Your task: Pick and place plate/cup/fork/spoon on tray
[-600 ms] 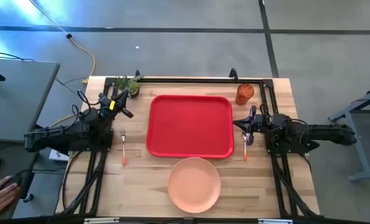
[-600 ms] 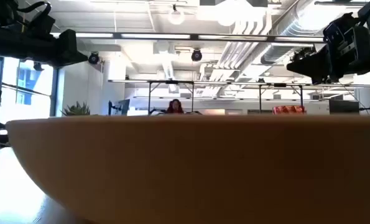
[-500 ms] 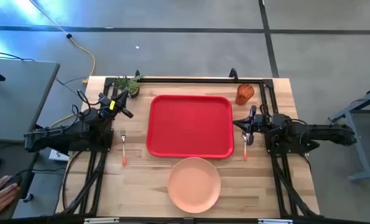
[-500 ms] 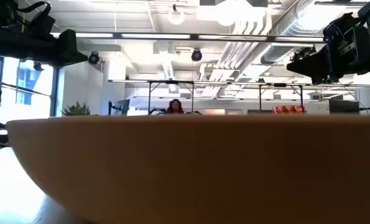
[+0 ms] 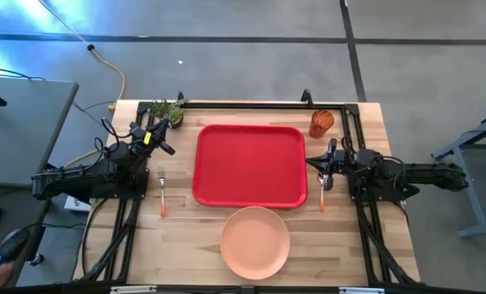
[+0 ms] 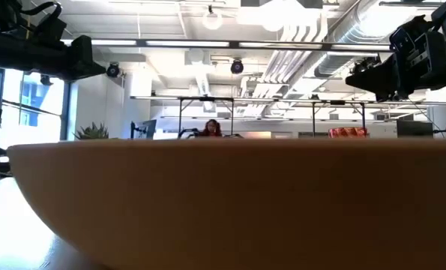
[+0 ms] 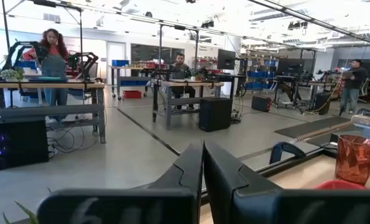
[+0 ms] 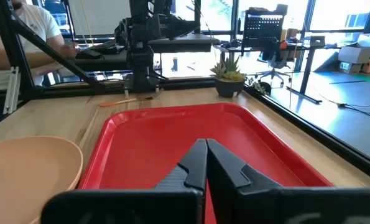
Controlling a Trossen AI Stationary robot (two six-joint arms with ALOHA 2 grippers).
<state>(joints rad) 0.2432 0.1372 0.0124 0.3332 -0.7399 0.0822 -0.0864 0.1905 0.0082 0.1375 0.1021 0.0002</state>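
Note:
The red tray lies at the table's middle. The peach plate lies on the table near the front edge and fills the low view. The orange cup stands at the tray's far right corner. The fork lies left of the tray. The spoon lies right of the tray. My left gripper is shut and empty, above the table left of the tray. My right gripper is shut and empty at the tray's right edge, above the spoon's head.
A small green potted plant stands at the far left corner. Black frame rails run along the table's far edge and sides. People sit and stand at benches in the room beyond.

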